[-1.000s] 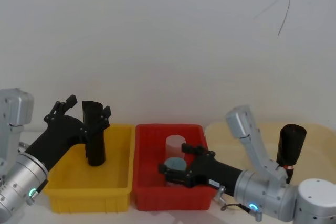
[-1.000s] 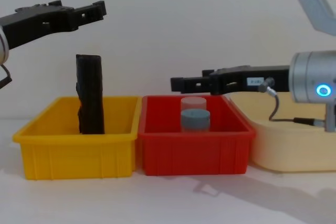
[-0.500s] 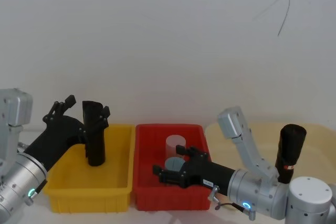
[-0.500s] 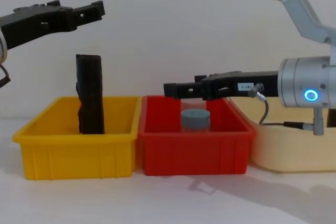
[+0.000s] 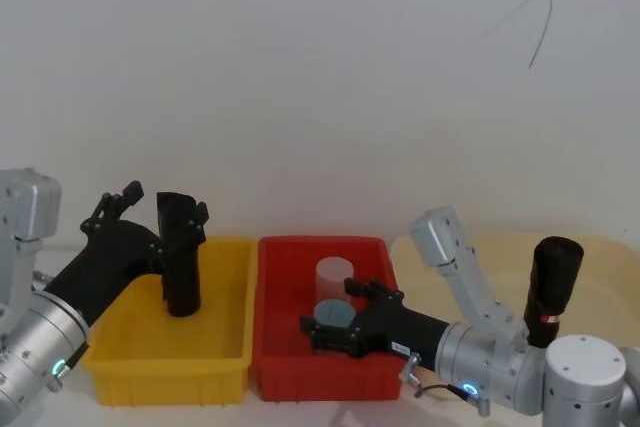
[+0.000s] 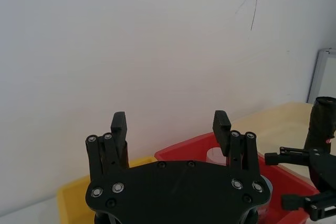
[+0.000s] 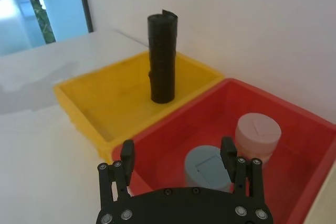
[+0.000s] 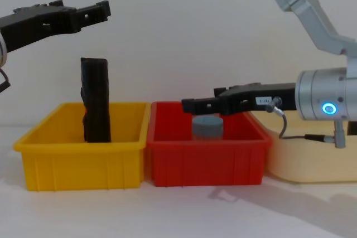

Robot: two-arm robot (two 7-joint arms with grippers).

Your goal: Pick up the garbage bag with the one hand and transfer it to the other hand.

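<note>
The garbage bag (image 5: 553, 282), a thick black roll with a red mark low on its band, stands upright in the cream basin (image 5: 600, 247) at the right; it also appears far off as the garbage bag (image 6: 320, 124). My left gripper (image 5: 160, 209), unlabelled, hovers open above the yellow bin (image 5: 230, 367), well over the top of a slimmer black roll (image 8: 96, 101), as the left gripper (image 8: 100, 9) shows. My right gripper (image 8: 192, 104), with a white label, reaches level over the red bin (image 5: 270, 347), open, just above a grey cylinder (image 7: 207, 166).
A pale cylinder (image 5: 335, 272) stands behind the grey one in the red bin. The three containers sit side by side on a white table against a white wall. My right arm's silver elbow (image 5: 440, 237) rises between the red bin and the garbage bag.
My right gripper pushed left over the red bin, then drew back a little to the right and sank lower. The left gripper and both rolls have stayed put.
</note>
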